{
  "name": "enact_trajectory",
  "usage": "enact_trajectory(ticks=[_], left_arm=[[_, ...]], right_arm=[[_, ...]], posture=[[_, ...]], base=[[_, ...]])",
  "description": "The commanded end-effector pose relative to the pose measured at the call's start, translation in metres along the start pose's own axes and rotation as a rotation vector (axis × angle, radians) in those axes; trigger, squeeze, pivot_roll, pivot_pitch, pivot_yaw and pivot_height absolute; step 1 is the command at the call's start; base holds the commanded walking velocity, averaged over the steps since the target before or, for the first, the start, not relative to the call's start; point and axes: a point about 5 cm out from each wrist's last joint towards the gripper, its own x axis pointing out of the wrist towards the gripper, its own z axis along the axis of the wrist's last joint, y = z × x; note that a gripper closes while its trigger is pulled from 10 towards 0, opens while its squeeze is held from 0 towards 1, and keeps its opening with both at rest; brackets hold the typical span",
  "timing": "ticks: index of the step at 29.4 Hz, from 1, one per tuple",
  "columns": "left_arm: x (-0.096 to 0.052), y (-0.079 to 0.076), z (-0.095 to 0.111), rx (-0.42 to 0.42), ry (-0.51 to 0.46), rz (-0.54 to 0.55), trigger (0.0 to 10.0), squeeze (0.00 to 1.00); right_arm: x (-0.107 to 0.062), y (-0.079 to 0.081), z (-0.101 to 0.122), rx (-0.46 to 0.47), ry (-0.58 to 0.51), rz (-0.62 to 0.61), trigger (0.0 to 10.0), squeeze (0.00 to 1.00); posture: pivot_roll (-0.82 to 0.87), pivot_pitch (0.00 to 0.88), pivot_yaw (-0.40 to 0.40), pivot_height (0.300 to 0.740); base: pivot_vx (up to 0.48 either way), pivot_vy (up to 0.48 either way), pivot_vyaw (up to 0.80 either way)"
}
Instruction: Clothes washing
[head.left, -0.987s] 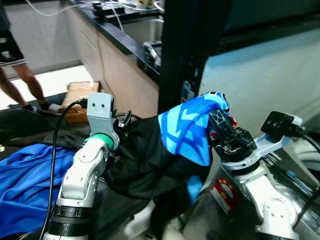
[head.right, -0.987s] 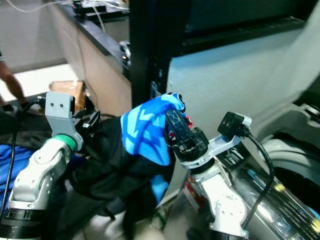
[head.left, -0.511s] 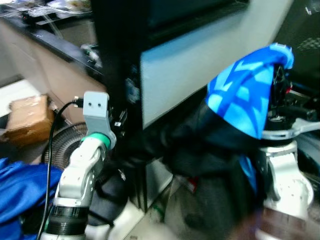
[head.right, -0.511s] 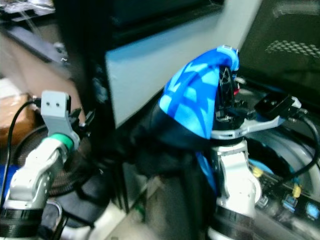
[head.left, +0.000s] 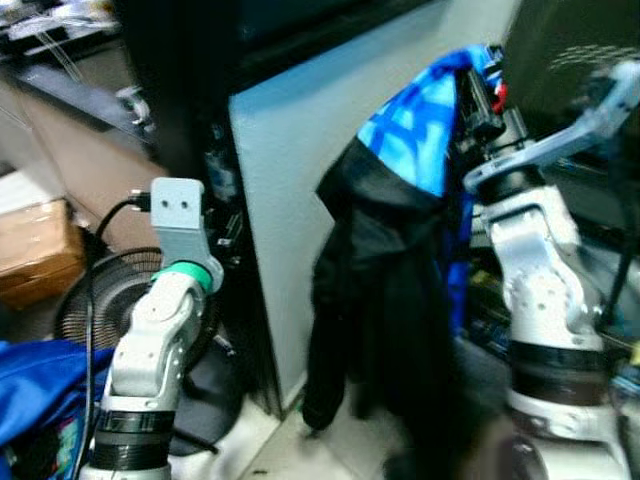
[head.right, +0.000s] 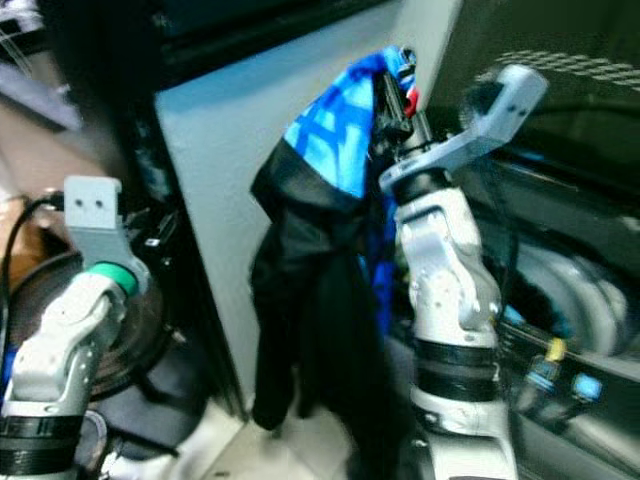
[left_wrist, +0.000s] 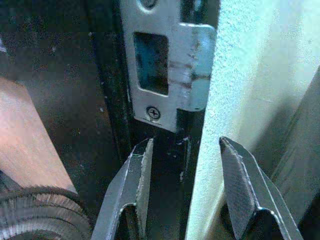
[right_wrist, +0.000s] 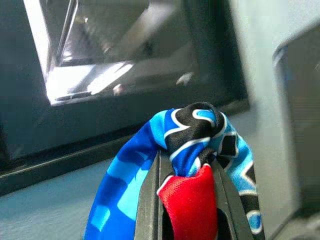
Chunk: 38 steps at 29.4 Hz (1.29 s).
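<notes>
A blue-and-black sports jersey (head.left: 400, 260) hung high beside the pale wall panel (head.left: 290, 180), its bunched top with a red patch pinched between the closed fingers of the right gripper (right_wrist: 187, 200). The right arm stood raised, forearm upright, over the washing machine (head.right: 570, 300). The left gripper (left_wrist: 182, 185) was spread wide before a metal door strike plate (left_wrist: 167, 65), its elbow bent above a floor fan (head.left: 85, 305).
</notes>
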Motion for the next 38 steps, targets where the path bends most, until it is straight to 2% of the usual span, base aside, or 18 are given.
enact_trajectory(ticks=[1,2,3,4,5,7,9,13,16,19,20,21,23,34,35,36,37,38], left_arm=[[0.001,-0.016,0.004,0.037,-0.027,-0.088,10.0,0.0],[-0.003,-0.031,0.009,0.015,-0.061,-0.199,10.0,0.0],[-0.003,-0.031,0.009,0.015,-0.061,-0.199,10.0,0.0],[-0.01,-0.046,0.012,0.0,-0.093,-0.315,10.0,0.0],[-0.01,-0.046,0.012,0.0,-0.093,-0.315,10.0,0.0],[-0.02,-0.064,0.015,-0.006,-0.131,-0.464,10.0,0.0],[-0.029,-0.074,0.012,0.016,-0.129,-0.574,10.0,0.0],[-0.037,-0.082,0.009,0.027,-0.115,-0.684,10.0,0.0],[-0.025,-0.069,0.015,0.046,-0.169,-0.506,10.0,0.0],[-0.004,-0.021,0.04,0.061,-0.302,-0.071,10.0,0.0],[-0.003,-0.008,0.047,0.067,-0.334,0.028,10.0,0.0],[-0.003,-0.008,0.047,0.067,-0.334,0.028,10.0,0.0],[-0.002,0.015,0.059,0.076,-0.354,0.153,10.0,0.0],[-0.003,0.023,0.062,0.106,-0.342,0.167,10.0,0.0],[-0.003,0.021,0.058,0.126,-0.308,0.176,10.0,0.0],[-0.003,0.021,0.058,0.126,-0.308,0.176,10.0,0.0],[-0.003,0.019,0.049,0.14,-0.26,0.189,10.0,0.0],[-0.003,0.019,0.049,0.14,-0.26,0.189,10.0,0.0]], right_arm=[[0.003,0.013,0.0,0.011,-0.021,0.054,10.0,0.0],[0.003,0.014,-0.003,0.014,-0.012,0.057,10.0,0.0],[0.003,0.014,-0.003,0.014,-0.012,0.057,10.0,0.0],[0.003,0.014,-0.006,0.013,-0.001,0.06,10.0,0.0],[0.003,0.014,-0.006,0.013,-0.001,0.06,10.0,0.0],[0.002,0.016,-0.011,0.008,0.015,0.064,10.0,0.0],[0.002,0.019,-0.015,-0.009,0.018,0.063,10.0,0.0],[0.002,0.021,-0.019,-0.024,0.023,0.067,10.0,0.0],[0.003,0.023,-0.02,-0.027,0.021,0.075,10.0,0.0],[0.004,0.025,-0.019,-0.024,0.012,0.076,10.0,0.0],[0.004,0.025,-0.018,-0.023,0.008,0.076,10.0,0.0],[0.004,0.025,-0.018,-0.023,0.008,0.076,10.0,0.0],[0.007,0.027,-0.017,-0.021,0.001,0.081,10.0,0.0],[0.013,0.033,-0.018,-0.025,0.011,0.106,10.0,0.0],[0.06,0.043,0.038,0.076,-0.2,0.109,10.0,0.0],[0.06,0.043,0.038,0.076,-0.2,0.109,10.0,0.0],[0.107,0.058,0.1,0.14,-0.351,0.118,10.0,0.0],[0.107,0.058,0.1,0.14,-0.351,0.118,10.0,0.0]], posture=[[0.13,0.008,0.048,0.74],[0.12,0.007,0.046,0.74],[0.12,0.007,0.046,0.74],[0.12,0.009,0.048,0.74],[0.12,0.009,0.048,0.74],[0.12,0.009,0.048,0.74],[0.12,0.009,0.048,0.74],[0.12,0.009,0.049,0.74],[0.12,0.01,0.048,0.74],[0.12,0.011,0.043,0.74],[0.12,0.011,0.043,0.74],[0.12,0.011,0.043,0.74],[0.12,0.011,0.038,0.74],[0.12,0.01,0.033,0.74],[0.11,0.01,0.019,0.74],[0.11,0.01,0.019,0.74],[0.11,0.01,0.006,0.74],[0.11,0.01,0.006,0.74]], base=[[0.0,0.0,-0.8],[0.0,0.0,-0.8],[0.0,0.0,-0.8],[0.0,0.0,-0.8],[0.0,0.0,-0.8],[0.0,0.0,-0.8],[0.0,0.0,-0.8],[0.0,0.0,-0.8],[0.0,0.0,-0.8],[0.0,0.0,-0.8],[0.0,0.0,-0.8],[0.0,0.0,-0.8],[0.0,0.0,-0.8],[0.0,0.0,-0.8],[0.0,0.0,-0.8],[0.0,0.0,-0.8],[0.0,0.0,-0.8],[0.0,0.0,-0.8]])
